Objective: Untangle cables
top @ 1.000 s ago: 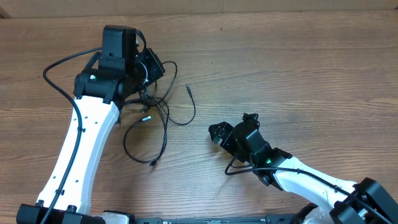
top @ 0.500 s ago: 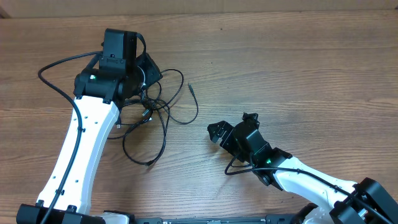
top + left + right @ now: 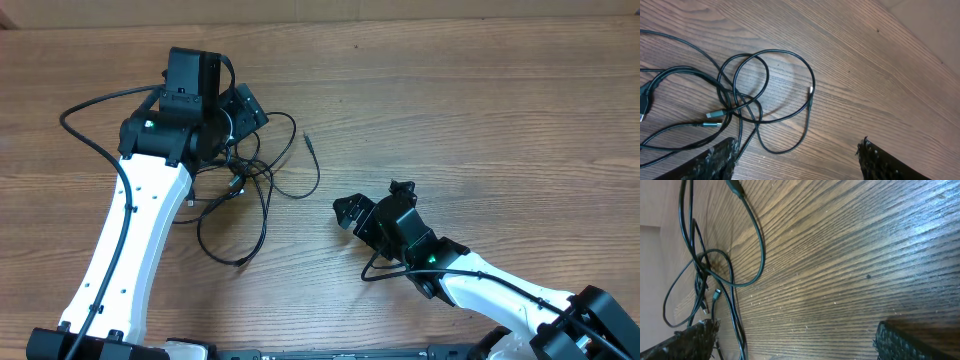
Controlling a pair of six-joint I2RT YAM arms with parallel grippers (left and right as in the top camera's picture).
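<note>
The cables [image 3: 240, 176] are thin black wires lying in a loose tangle on the wooden table, just right of my left arm. One free plug end [image 3: 306, 140] points toward the far side. My left gripper [image 3: 244, 112] hovers over the tangle's far edge, open. In the left wrist view the looped cables [image 3: 730, 107] lie ahead of the wide-apart fingers [image 3: 715, 161], and one strand runs beside the left finger. My right gripper [image 3: 372, 200] is open, apart from the wires to their left. Its wrist view shows the cables [image 3: 705, 270] at the left, with bare wood between its fingers [image 3: 910, 342].
A thicker black cable [image 3: 90, 110] fixed to the left arm loops out over the table's left side. The table's far edge [image 3: 400, 20] runs along the top. Bare wood spreads to the right of the tangle.
My left gripper has opened and let go of the cables. The upper loop has slid a little to the right and settled on the table. The right arm has stayed still.
</note>
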